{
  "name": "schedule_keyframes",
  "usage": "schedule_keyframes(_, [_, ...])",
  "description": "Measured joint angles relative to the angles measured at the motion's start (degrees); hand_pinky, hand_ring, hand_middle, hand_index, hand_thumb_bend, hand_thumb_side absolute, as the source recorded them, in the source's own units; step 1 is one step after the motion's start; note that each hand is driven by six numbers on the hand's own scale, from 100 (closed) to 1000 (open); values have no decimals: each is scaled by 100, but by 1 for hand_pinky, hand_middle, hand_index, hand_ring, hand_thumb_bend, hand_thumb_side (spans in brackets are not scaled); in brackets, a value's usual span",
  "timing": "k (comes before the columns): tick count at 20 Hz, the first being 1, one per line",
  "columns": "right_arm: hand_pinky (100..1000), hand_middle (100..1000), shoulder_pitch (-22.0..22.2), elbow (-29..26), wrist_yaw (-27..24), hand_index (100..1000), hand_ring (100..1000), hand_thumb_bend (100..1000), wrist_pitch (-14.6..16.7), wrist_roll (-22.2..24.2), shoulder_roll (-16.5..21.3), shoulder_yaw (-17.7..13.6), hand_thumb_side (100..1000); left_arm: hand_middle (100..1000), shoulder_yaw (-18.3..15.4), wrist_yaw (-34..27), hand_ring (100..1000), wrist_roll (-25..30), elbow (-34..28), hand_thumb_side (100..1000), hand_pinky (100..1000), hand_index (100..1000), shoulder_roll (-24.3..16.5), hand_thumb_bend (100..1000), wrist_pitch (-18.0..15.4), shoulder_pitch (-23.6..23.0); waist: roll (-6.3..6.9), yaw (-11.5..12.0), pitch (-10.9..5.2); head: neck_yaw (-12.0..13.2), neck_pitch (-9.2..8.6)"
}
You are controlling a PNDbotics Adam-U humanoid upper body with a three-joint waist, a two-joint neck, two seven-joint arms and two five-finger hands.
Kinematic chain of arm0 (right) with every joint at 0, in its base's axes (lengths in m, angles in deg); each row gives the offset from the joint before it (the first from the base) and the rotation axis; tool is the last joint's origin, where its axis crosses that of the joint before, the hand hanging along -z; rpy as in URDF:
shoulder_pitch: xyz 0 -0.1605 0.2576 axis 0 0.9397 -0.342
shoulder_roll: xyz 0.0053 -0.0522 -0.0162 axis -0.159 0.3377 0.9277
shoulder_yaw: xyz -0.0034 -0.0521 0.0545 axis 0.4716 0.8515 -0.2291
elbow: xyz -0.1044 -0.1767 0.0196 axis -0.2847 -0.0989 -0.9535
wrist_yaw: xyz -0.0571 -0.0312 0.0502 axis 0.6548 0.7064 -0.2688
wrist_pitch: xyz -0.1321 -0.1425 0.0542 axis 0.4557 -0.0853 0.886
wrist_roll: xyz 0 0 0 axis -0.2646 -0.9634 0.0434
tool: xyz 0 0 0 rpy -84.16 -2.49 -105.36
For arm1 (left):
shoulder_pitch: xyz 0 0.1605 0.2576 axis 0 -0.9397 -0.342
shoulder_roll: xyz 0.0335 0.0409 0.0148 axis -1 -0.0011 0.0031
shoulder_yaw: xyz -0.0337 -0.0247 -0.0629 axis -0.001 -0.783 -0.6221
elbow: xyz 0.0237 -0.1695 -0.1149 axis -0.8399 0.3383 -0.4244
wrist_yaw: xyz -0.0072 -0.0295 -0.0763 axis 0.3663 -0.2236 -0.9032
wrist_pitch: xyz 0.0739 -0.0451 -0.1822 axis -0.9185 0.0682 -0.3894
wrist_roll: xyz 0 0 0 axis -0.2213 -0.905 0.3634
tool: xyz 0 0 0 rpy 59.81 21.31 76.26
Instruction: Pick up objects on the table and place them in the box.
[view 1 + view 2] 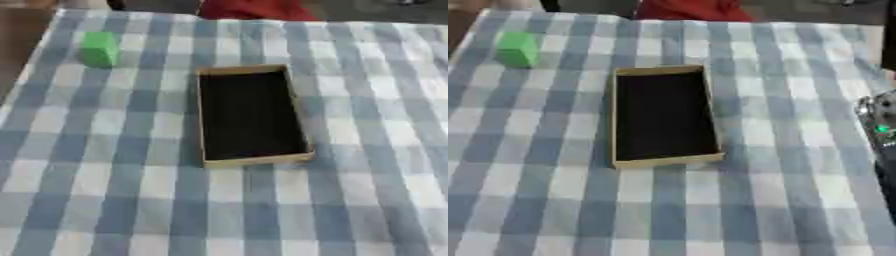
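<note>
The green block (99, 48) stands on the table (105, 200) at the far left, near the left edge of the cloth. It is well apart from the box (254, 161), and nothing touches it. It looks like a small cube, a little taller than wide.

The box lies near the middle of the table, to the right of the block and closer to the camera. It is long and shallow, with tan walls and a dark inside. Its long side runs away from the camera. I see nothing inside it.

The table has a cloth with blue and white squares.

At the right edge of the right eye view a part of the right arm (878, 127) shows, silver and black with a small green light. The right hand itself is not seen, so I cannot tell its state. The left hand shows in no view.
</note>
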Motion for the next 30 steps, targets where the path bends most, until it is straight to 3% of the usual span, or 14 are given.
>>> schedule_keyframes(7, [780, 749, 0, 0, 0, 789, 753, 100, -3, 11, 2, 1, 1000, 740, -1, 75, 763, -13, 0, 881, 744, 863, -32, 126, -11, -99, 1, 12, -3, -102, 52])
schedule_keyframes(14, [780, 749, 2, 0, 5, 789, 753, 100, -3, 11, 4, 0, 1000, 740, 0, 300, 763, -58, 0, 880, 745, 864, -264, 112, 60, -270, 76, -56, -7, -7, 101])
schedule_keyframes(24, [781, 750, 60, 0, 36, 789, 753, 100, -11, 9, 7, -4, 1000, 744, 3, 799, 767, -249, 0, 836, 746, 862, -1014, 126, 279, -474, 128, -201, -85, 85, 201])
schedule_keyframes(30, [782, 751, 138, 0, 52, 791, 755, 100, -22, 20, 7, -20, 1000, 746, 3, 1212, 770, -394, 0, 816, 747, 862, -1447, 133, 608, -520, 106, -125, -171, 115, 289])
